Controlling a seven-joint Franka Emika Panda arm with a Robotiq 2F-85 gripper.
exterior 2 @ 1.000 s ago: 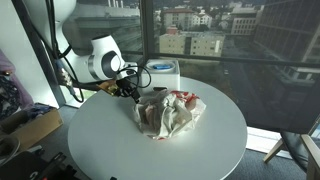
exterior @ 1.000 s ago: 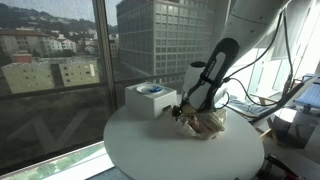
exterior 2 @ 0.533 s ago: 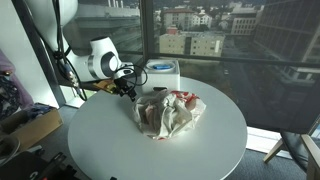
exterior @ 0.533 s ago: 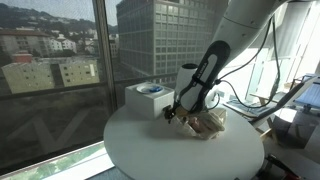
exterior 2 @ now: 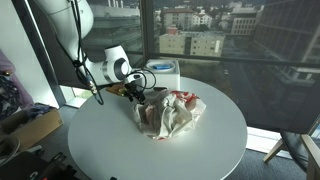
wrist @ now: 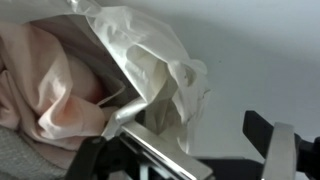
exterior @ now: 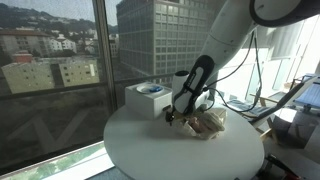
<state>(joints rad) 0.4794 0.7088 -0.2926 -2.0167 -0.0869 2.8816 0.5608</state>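
Plastic bag (wrist: 150, 60), crumpled & whitish, pink cloth (wrist: 45, 95) bunched inside: in the wrist view it fills 9 to 12 o'clock, w/ its loose lip hanging down toward centre. Gripper (wrist: 195, 135) is right on it, jaws spread wide. One finger is tucked against that lip at approx 7 o'clock, the other stands out on its own at 4 o'clock over bare tabletop. So nothing pinched, nothing held, as far as I can tell. Out to the round white table (exterior 2: 110, 150): in an exterior view the bag (exterior 2: 168, 112) sits a bit past the middle, flat on the top, w/ the gripper (exterior 2: 135, 92) low at its 9 o'clock edge. In an exterior view from across, the gripper (exterior: 172, 116) comes at the bag (exterior: 208, 122) from 9 o'clock too. My read on progress: approach done, contact w/ the edge made, closing not yet done, bag not lifted. Behind it, at the bag's 11 o'clock near the table rim, a white box (exterior 2: 162, 72) w/ a blue top; beyond that, window glass & city blocks (exterior 2: 195, 40). Vs 1 s back: the wrist has swung in closer over the bag's edge and the forearm stands more upright. The fingertips have moved down and sideways; bag & box haven't budged.
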